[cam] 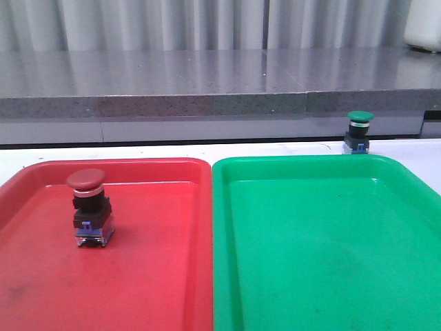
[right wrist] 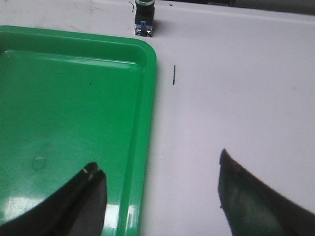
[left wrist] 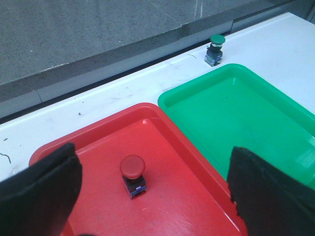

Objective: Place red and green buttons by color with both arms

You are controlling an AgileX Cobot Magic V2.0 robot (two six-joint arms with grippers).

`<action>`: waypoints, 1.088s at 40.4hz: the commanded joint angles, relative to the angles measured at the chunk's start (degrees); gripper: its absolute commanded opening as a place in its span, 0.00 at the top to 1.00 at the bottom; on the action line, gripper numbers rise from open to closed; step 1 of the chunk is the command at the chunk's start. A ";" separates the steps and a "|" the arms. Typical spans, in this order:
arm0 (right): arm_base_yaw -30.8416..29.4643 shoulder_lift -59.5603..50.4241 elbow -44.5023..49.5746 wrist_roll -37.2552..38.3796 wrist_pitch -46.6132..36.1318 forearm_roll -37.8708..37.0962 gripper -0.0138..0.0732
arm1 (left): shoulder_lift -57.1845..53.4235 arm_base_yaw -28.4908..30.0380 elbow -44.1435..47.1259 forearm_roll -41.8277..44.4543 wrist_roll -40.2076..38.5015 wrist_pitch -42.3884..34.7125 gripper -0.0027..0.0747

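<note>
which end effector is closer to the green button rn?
Right, probably. The right end effector hangs open over the green tray's edge, the green button just past that tray's corner. The left end effector hangs open over the red tray, a tray farther off.

Only gripper fingers show — 2 matte black, blunt-edged fingers on the left gripper (left wrist: 155, 194), 2 glossier black, tapered ones on the right gripper (right wrist: 160, 199).

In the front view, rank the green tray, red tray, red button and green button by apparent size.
1. Green tray and red tray: alike, both cropped, unranked.
2. Red button.
3. Green button, though it stands farther away, so true size is unsure.
</note>
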 commanded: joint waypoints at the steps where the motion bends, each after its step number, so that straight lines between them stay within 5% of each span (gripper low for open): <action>1: -0.29 0.33 -1.91 -0.40 -3.74 -0.55 0.26 | -1.12 -0.35 -0.44 -1.02 -0.57 -3.29 0.21; 44: 0.12 6.39 -1.85 -0.40 -9.46 1.89 0.25 | -1.14 -0.35 0.21 -1.02 -0.57 -3.29 0.21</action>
